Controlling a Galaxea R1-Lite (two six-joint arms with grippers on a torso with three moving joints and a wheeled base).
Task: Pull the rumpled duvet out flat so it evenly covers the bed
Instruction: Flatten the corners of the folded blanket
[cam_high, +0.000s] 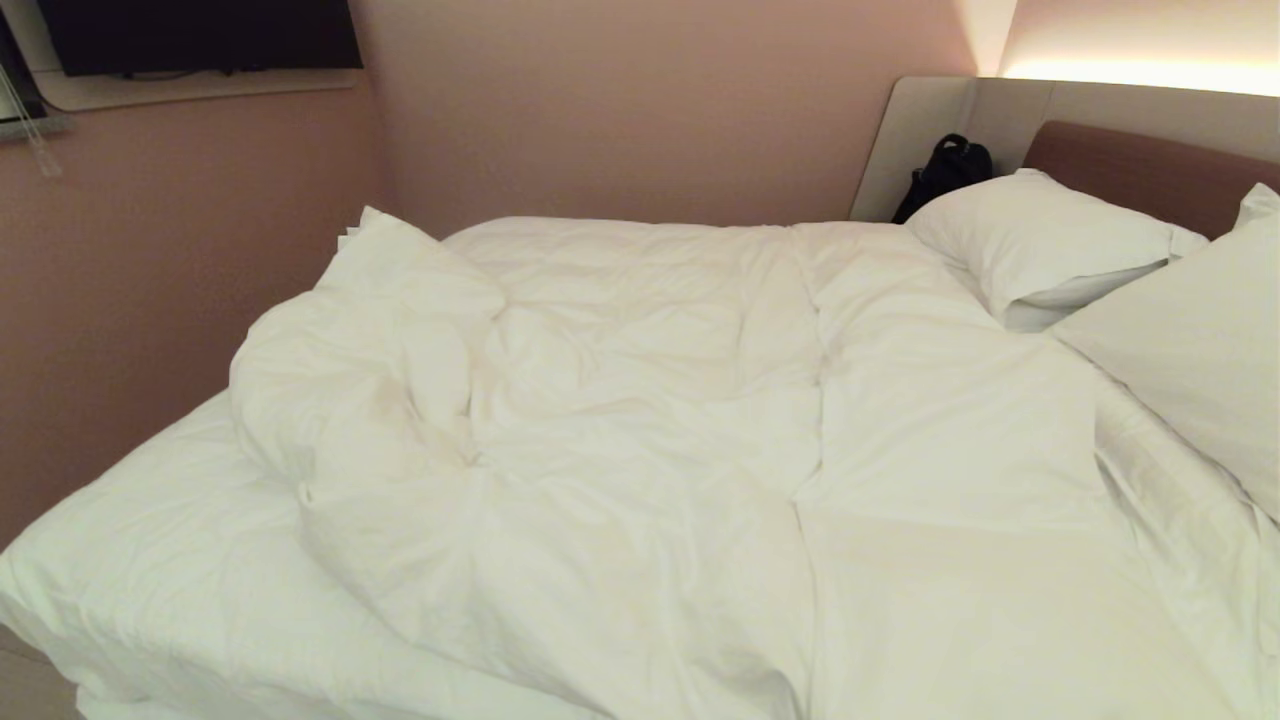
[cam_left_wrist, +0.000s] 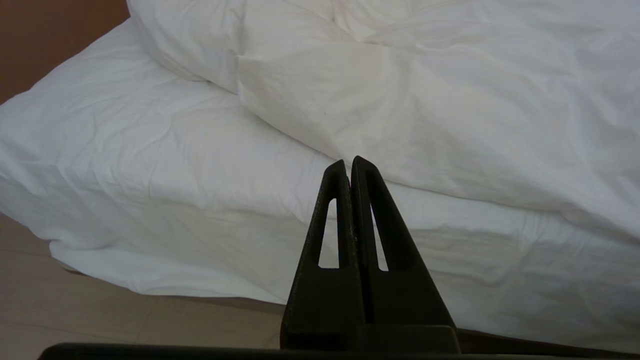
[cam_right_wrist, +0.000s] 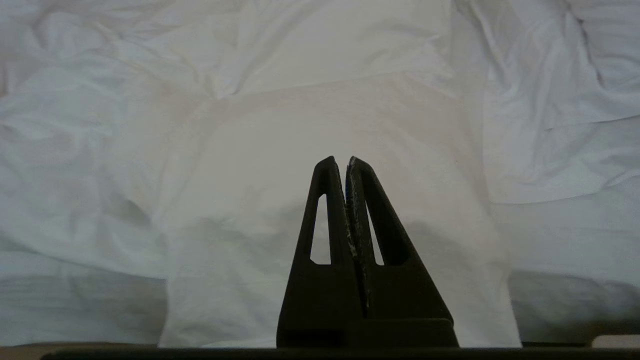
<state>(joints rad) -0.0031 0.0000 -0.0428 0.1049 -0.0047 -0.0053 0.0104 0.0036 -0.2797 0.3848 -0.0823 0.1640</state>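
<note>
The thick, puffy white duvet (cam_high: 640, 420) lies rumpled on the wide white-sheeted bed (cam_left_wrist: 125, 165), bunched away from the foot corner and leaving bare sheet ahead of the left gripper (cam_left_wrist: 350, 162). Its fingers are clenched on nothing, short of the mattress edge. The right gripper (cam_right_wrist: 341, 161), fingers likewise clenched and empty, faces the duvet's overhanging front fold.

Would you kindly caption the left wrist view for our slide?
Shut left pincer before the bed, where the puffy white rumpled duvet leaves sheet bare.
</note>
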